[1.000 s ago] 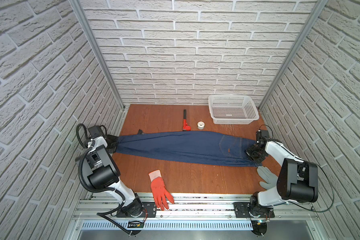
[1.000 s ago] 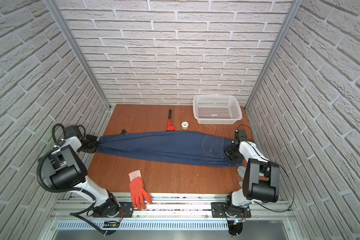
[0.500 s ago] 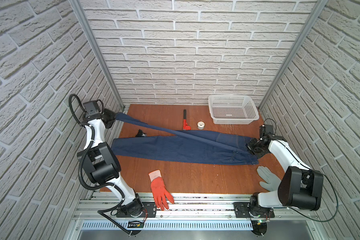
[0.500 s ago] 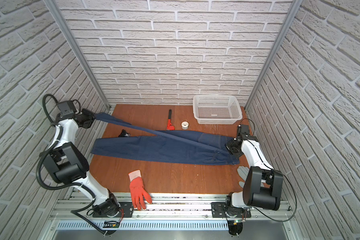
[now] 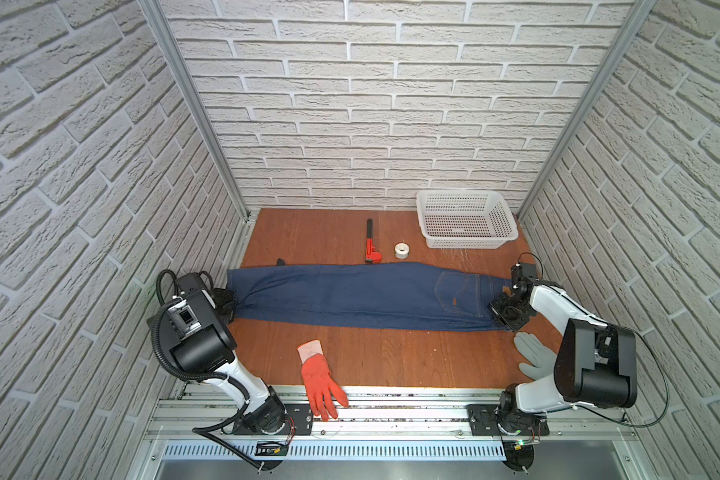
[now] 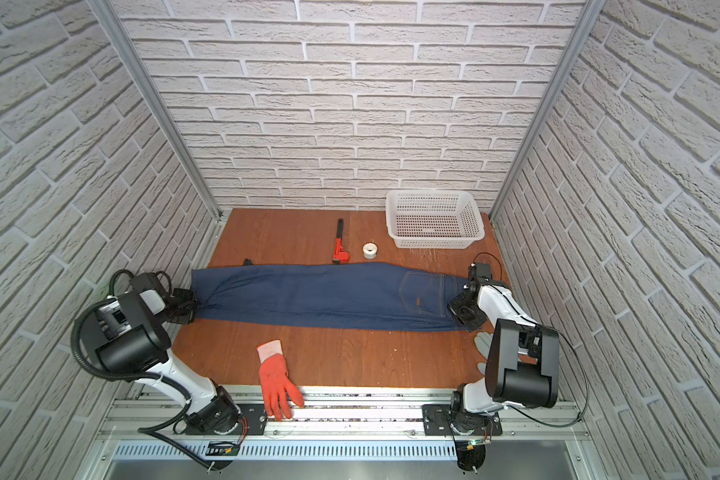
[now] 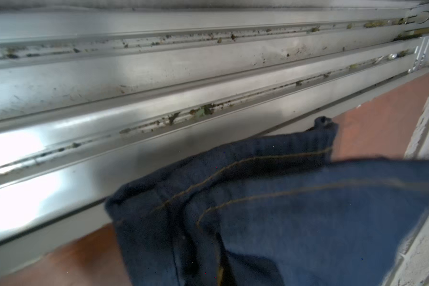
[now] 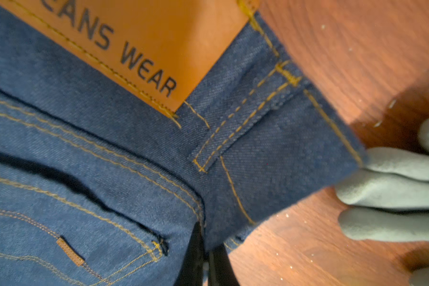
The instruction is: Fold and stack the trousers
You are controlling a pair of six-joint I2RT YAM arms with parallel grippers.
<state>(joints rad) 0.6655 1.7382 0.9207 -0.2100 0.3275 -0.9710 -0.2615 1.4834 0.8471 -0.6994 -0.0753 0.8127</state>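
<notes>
In both top views the trousers (image 5: 350,297) (image 6: 316,297) lie flat as one long band across mid-frame, hems at left, waist at right. Half a sec ago one leg is in the air, pulled as a strip to the upper left; now it lies on the other leg, so the lengthwise fold looks done and the cross fold is prob. next. The left pincer (image 5: 227,305) sits low at the hems w/ cloth gathered into it, and the right pincer (image 5: 504,309) sits low at the waist. The table (image 5: 391,361) is brown wood, w/ white brick walls around. An orange-red glove (image 5: 319,380) lies lower centre, a grey glove (image 5: 533,357) lower right, and a basket (image 5: 427,232), red wrench (image 5: 371,249) and tape roll (image 5: 402,250) sit above the trousers. Left wrist view: the hems fill the lower right beside an aluminium rail (image 7: 159,74). Its fingers are hidden, but the pincer is closed, seemingly on the hem. Right wrist view: dark fingertips (image 8: 196,257) at bottom centre are closed on the waist edge, below the leather patch (image 8: 124,44). The grey glove is just beside the waistband corner, at right.
</notes>
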